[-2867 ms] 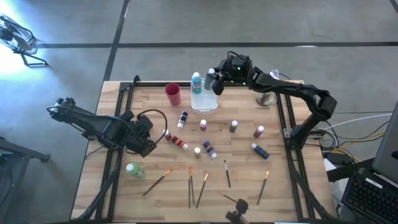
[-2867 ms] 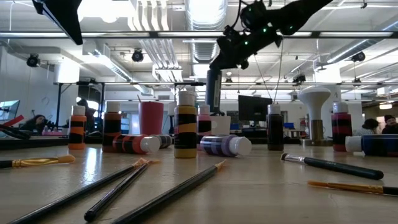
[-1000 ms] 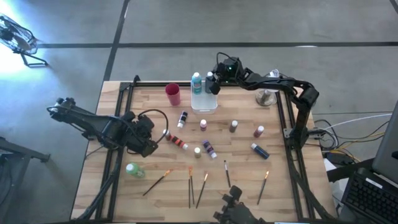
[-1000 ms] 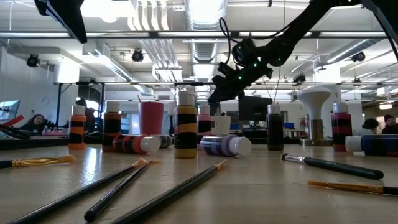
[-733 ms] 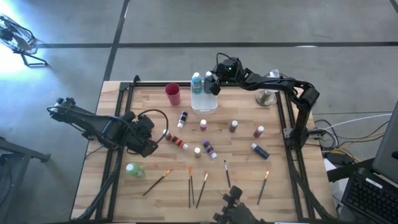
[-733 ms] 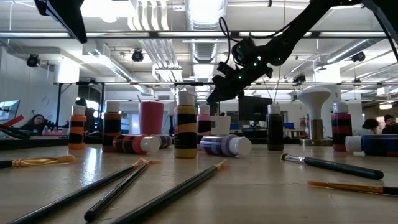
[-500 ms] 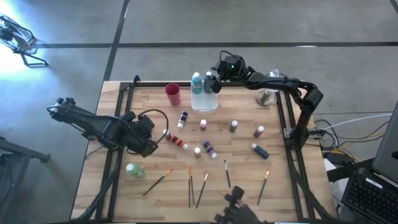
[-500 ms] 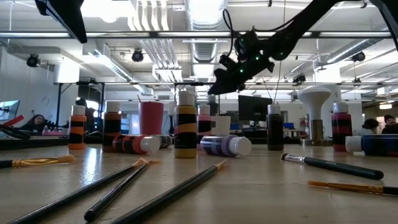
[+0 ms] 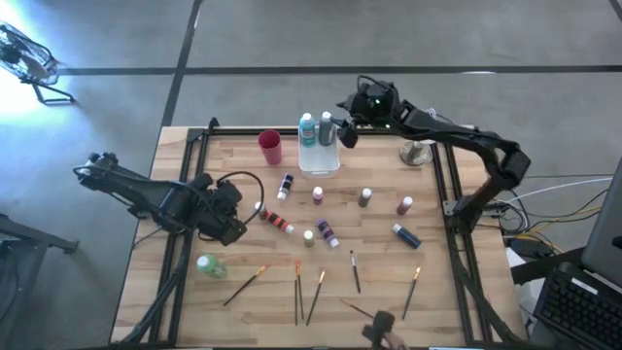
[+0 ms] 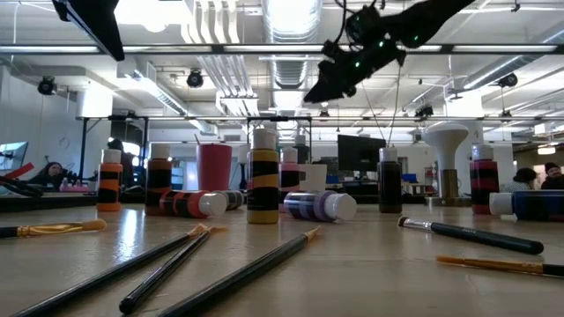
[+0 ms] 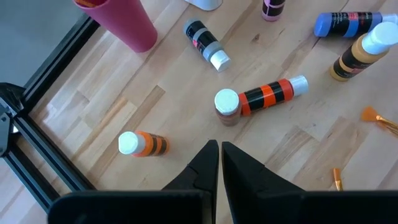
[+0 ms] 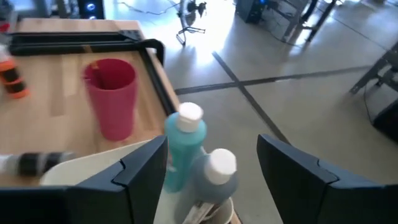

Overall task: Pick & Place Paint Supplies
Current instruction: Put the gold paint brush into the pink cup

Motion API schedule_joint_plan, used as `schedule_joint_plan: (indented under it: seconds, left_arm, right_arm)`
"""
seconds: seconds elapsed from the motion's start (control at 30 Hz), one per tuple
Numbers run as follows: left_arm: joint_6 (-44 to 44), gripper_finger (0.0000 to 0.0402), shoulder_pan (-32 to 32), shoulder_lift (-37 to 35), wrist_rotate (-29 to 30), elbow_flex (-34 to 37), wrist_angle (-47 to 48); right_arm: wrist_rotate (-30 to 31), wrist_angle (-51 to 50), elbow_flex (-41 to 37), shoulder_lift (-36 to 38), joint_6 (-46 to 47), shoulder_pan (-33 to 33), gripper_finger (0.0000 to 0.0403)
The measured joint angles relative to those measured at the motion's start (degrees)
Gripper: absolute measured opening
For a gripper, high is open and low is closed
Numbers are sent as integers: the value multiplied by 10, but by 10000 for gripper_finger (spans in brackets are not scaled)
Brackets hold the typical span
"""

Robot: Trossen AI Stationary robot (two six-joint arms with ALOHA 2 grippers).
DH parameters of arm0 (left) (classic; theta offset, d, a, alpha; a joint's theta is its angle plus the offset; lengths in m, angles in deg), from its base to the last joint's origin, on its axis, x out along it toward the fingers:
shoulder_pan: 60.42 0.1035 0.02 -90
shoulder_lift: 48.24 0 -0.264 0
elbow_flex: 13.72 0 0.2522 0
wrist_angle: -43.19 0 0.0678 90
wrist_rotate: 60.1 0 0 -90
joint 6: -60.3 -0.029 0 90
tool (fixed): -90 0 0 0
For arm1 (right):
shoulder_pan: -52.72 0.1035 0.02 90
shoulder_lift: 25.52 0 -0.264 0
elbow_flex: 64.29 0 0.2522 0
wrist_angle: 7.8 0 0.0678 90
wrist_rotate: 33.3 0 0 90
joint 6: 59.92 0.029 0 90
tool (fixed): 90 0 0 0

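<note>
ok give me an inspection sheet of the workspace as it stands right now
Surface: wooden table in a black frame.
Job's things: teal bottle and grey bottle upright in the white tray; other paint bottles scattered mid-table, some lying down; paintbrushes along the near edge.
Clutter: magenta cup beside the tray; white-capped green bottle near the left corner.
Grippers: right gripper open, above the tray's two bottles, holding nothing; left gripper shut, empty, over the table's left side.
Cables: black loop by the left arm; cables off the table's right side.
Surroundings: concrete floor; in the low view, desks, monitors and seated people beyond.
</note>
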Motion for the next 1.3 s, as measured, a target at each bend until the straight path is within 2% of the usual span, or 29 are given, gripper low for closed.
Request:
schedule_joint_plan:
  seconds: [0.3,0.53,0.73,1.03,1.2,1.3]
  left_arm:
    - [-1,26,0,0,17,0,-1]
    - [-1,26,0,0,88,0,-3]
    - [-1,26,-1,0,131,0,-4]
    - [-1,26,-1,0,138,0,-5]
    - [-1,26,0,0,138,0,-5]
    - [-1,26,0,0,138,0,-5]
  right_arm:
    - [0,-167,0,135,-28,62,205]
    - [0,-288,0,235,-1,134,179]
    - [0,-349,0,289,52,213,158]
    - [-2,-352,-5,297,108,367,132]
    - [0,-333,-6,269,141,453,123]
    - [26,-326,-6,242,157,501,118]
